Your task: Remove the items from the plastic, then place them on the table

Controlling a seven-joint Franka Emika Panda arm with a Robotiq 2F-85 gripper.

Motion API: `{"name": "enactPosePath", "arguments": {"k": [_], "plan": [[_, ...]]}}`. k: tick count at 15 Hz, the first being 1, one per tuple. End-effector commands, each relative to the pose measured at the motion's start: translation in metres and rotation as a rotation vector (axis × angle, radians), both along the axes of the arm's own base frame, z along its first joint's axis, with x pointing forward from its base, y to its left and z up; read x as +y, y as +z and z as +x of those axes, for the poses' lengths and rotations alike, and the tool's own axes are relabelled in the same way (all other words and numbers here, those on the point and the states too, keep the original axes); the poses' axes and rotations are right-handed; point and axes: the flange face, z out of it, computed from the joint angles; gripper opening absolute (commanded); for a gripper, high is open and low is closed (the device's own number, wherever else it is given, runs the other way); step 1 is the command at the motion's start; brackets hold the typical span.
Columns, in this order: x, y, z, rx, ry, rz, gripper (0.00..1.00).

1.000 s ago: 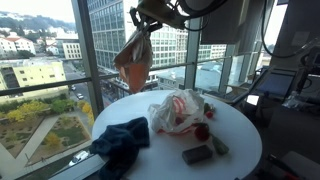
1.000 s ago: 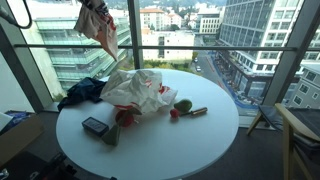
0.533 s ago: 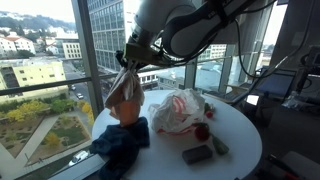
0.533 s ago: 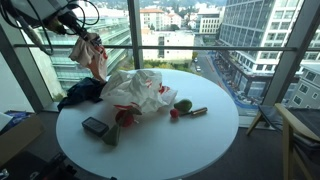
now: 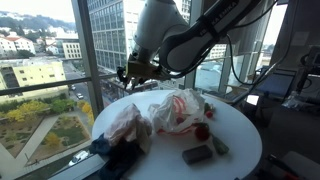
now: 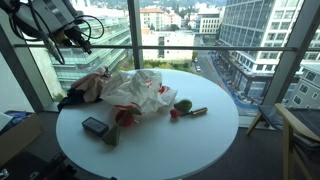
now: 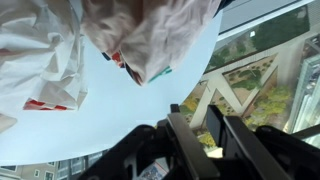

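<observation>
Release is what has just happened: the gripper (image 7: 197,118), which half a second ago was carrying a pale, crumpled bundle down toward the table, now hangs with its jaws apart and nothing between them. The bundle (image 5: 124,124) lies directly below it, slumped at the table's (image 5: 240,140) edge and partly on a blue cloth (image 5: 118,158). By that, one item seems to be out and set down, though on cloth rather than bare tabletop. It looks soft and limp, pinkish-white, with a patch of red and green print showing in the wrist view. Just beyond it sits the white plastic bag (image 5: 178,110), rumpled and red-printed; whether more remains inside cannot be told. Farther off lie a red item (image 5: 202,131) and a dark box (image 5: 196,154).
</observation>
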Motion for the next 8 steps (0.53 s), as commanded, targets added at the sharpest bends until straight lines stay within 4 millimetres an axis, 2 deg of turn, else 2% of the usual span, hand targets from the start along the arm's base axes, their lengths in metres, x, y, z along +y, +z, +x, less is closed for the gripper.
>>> {"name": "enactPosePath", "arguments": {"k": [1,4,6,8], "plan": [[-0.013,0.018,0.004,-0.004,-0.011,0.022,0.66],[-0.045,0.03,0.01,0.018,-0.094,0.023,0.88],[-0.074,0.039,0.011,0.025,-0.154,0.034,1.0],[-0.105,0.048,0.008,0.09,-0.228,0.069,1.0]]}}
